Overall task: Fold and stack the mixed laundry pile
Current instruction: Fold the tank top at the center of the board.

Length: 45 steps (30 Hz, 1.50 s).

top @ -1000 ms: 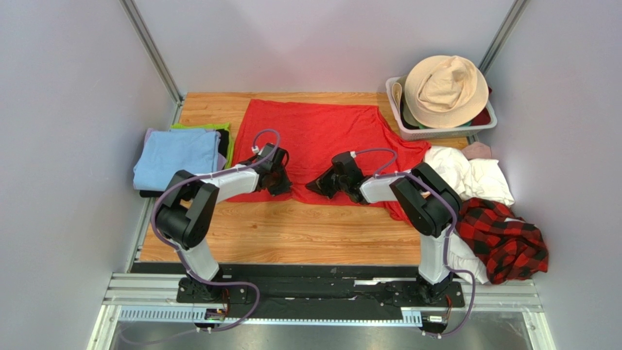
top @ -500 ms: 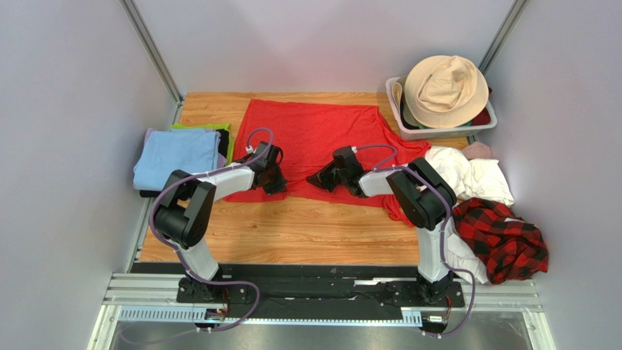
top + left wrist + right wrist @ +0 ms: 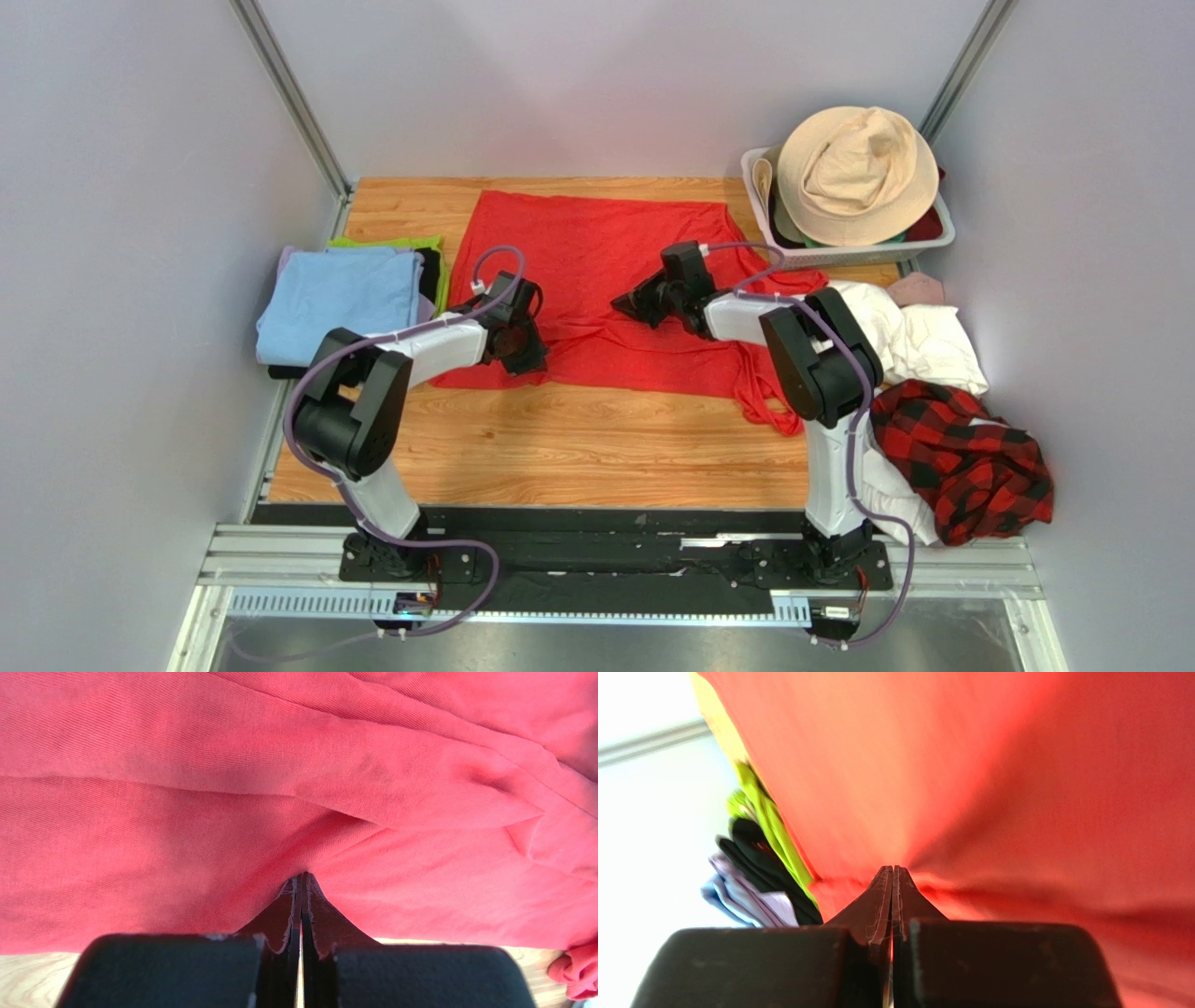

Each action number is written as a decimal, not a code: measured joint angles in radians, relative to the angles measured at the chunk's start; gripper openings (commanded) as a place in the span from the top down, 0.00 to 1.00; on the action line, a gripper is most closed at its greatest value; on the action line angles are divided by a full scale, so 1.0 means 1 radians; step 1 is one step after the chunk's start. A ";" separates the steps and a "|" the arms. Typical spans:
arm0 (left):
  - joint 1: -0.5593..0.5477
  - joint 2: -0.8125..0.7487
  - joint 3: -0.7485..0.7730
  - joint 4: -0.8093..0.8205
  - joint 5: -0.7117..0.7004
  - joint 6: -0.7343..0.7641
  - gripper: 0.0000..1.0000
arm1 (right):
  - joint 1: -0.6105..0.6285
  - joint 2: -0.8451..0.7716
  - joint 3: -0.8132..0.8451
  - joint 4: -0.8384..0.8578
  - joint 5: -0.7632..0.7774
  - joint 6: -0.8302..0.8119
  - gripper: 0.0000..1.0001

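Nearest me, in the lower right of the top view, the rest of the mixed laundry pile waits. The plaid shirt [image 3: 982, 469] is bunched at the right edge of the surface [image 3: 561, 448]. The white cloths [image 3: 912, 336] lie just beyond it, with a small pink piece [image 3: 919, 289] at their far side.

Further in, at mid-frame, both my arms reach forward with elbows bent up and forearms angling inward toward each other. My left claw [image 3: 530, 353] is pressed together on the near hem of the red T-shirt [image 3: 603, 245], low by the wood, and its wrist view shows the cloth gathering into the pinch. My right claw [image 3: 627, 304] is likewise clamped on red cloth, but further toward the middle of the shirt, well beyond the near hem.

I judge the step to be spreading the red shirt out and straightening its cloth. To do it well, I should keep the left at the near hem while the right draws the cloth taut. Then I should lay it down square before letting go.

Beyond, the shirt's far part lies flat at upper centre. Folded cloths [image 3: 337, 301] sit at the left, and a basket [image 3: 786, 241] with a hat [image 3: 856, 168] stands at the upper right.
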 measured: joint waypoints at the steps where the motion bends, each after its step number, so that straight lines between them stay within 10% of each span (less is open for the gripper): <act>1: 0.000 -0.002 0.000 -0.004 -0.001 0.003 1.00 | -0.014 0.008 0.029 -0.013 -0.002 -0.015 1.00; 8: 0.001 -0.037 -0.008 -0.048 -0.027 0.046 1.00 | -0.082 -0.070 0.073 -0.131 -0.008 -0.221 0.56; 24: 0.029 -0.613 -0.189 -0.164 -0.138 0.073 0.73 | -0.059 -1.214 -0.923 -0.261 0.288 -0.068 0.52; 34: 0.317 -0.693 -0.343 -0.217 -0.059 0.043 0.74 | -0.053 -1.111 -0.971 -0.220 0.355 0.035 0.53; 45: 0.382 -0.689 -0.345 -0.227 -0.035 0.048 0.77 | -0.038 -0.897 -0.930 -0.071 0.410 0.101 0.63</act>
